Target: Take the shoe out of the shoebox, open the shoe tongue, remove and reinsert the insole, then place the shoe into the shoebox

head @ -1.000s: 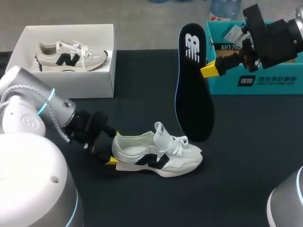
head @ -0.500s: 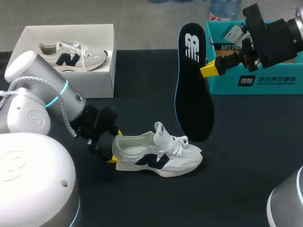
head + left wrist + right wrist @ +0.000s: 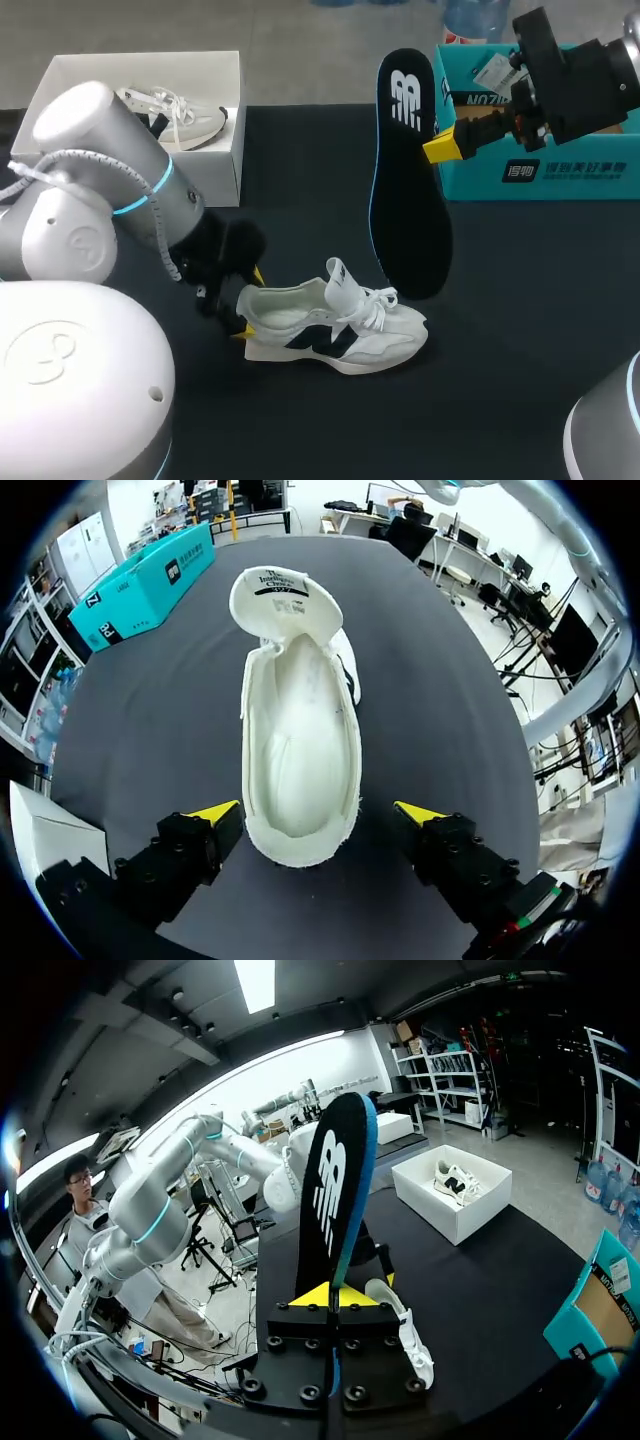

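Observation:
A white sneaker (image 3: 335,330) with a dark side logo lies on the black table, tongue pulled up. In the left wrist view its empty inside (image 3: 300,750) shows, with no insole in it. My left gripper (image 3: 243,303) stands open at the heel, one yellow tip on each side (image 3: 318,813), neither touching. My right gripper (image 3: 445,145) is shut on the black insole (image 3: 408,180), which hangs upright above the shoe's toe end. The right wrist view shows the insole (image 3: 335,1190) rising from between the right gripper's fingers (image 3: 333,1295).
A white shoebox (image 3: 150,65) at the back left holds a second sneaker (image 3: 185,118); my left arm partly covers it. A teal box (image 3: 540,170) stands at the back right, behind my right arm.
My left arm has swung up and to the right, over the shoebox's front, while its gripper stays open at the heel. The right arm and the insole have not moved.

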Robot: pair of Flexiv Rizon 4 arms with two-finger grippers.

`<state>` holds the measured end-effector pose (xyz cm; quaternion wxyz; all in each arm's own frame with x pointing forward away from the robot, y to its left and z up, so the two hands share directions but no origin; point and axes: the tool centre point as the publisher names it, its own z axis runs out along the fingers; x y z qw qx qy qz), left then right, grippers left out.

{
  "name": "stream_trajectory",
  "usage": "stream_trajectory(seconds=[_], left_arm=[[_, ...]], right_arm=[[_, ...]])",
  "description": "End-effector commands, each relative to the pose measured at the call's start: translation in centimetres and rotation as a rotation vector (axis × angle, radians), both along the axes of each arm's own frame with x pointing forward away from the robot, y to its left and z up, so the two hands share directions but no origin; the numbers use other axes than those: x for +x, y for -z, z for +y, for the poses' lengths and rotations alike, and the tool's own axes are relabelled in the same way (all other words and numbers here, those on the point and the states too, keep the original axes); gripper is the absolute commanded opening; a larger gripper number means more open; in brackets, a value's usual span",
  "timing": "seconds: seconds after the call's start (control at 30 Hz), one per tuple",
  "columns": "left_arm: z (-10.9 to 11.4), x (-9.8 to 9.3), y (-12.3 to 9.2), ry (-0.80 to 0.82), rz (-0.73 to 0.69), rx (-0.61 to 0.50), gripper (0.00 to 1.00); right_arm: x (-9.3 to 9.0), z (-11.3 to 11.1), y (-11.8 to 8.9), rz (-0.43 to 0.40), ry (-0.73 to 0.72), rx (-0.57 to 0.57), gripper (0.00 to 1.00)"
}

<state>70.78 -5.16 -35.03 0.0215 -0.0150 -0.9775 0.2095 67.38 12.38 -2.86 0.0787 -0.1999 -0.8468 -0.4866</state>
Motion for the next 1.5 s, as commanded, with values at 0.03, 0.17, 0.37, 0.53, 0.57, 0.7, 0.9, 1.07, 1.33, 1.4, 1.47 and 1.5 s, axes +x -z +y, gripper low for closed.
stream_trajectory(seconds=[0.03, 0.17, 0.37, 0.53, 0.57, 0.7, 0.9, 1.07, 1.33, 1.4, 1.47, 1.5], left_arm=[[-0.18, 0.12, -1.09, -0.007, -0.015, 0.146, 1.0], [-0.33, 0.31, -1.42, 0.007, -0.029, 0.208, 1.0], [-0.54, 0.2, -1.39, 0.031, -0.059, 0.335, 1.0], [-0.49, 0.19, -1.39, 0.018, -0.075, 0.381, 1.0], [-0.45, 0.18, -1.45, 0.019, -0.076, 0.376, 1.0], [-0.37, 0.17, -1.53, 0.02, -0.076, 0.371, 1.0], [-0.37, 0.17, -1.53, 0.02, -0.076, 0.371, 1.0], [-0.37, 0.17, -1.53, 0.02, -0.076, 0.371, 1.0], [-0.37, 0.17, -1.53, 0.02, -0.076, 0.371, 1.0], [-0.37, 0.17, -1.53, 0.02, -0.076, 0.371, 1.0], [-0.37, 0.17, -1.53, 0.02, -0.076, 0.371, 1.0], [-0.37, 0.17, -1.53, 0.02, -0.076, 0.371, 1.0]], right_arm=[[0.16, 0.16, 0.09, 0.002, -0.001, -0.001, 0.0], [0.16, 0.16, 0.09, 0.002, -0.001, -0.001, 0.0], [0.16, 0.16, 0.09, 0.002, -0.001, -0.001, 0.0], [0.16, 0.16, 0.09, 0.002, -0.001, -0.001, 0.0], [0.16, 0.16, 0.09, 0.002, -0.001, -0.001, 0.0], [0.16, 0.16, 0.09, 0.002, -0.001, -0.001, 0.0], [0.16, 0.16, 0.09, 0.002, -0.001, -0.001, 0.0], [0.16, 0.16, 0.09, 0.002, -0.001, -0.001, 0.0], [0.16, 0.16, 0.09, 0.002, -0.001, -0.001, 0.0], [0.16, 0.16, 0.09, 0.002, -0.001, -0.001, 0.0], [0.16, 0.16, 0.09, 0.002, -0.001, -0.001, 0.0], [0.16, 0.16, 0.09, 0.002, -0.001, -0.001, 0.0]])
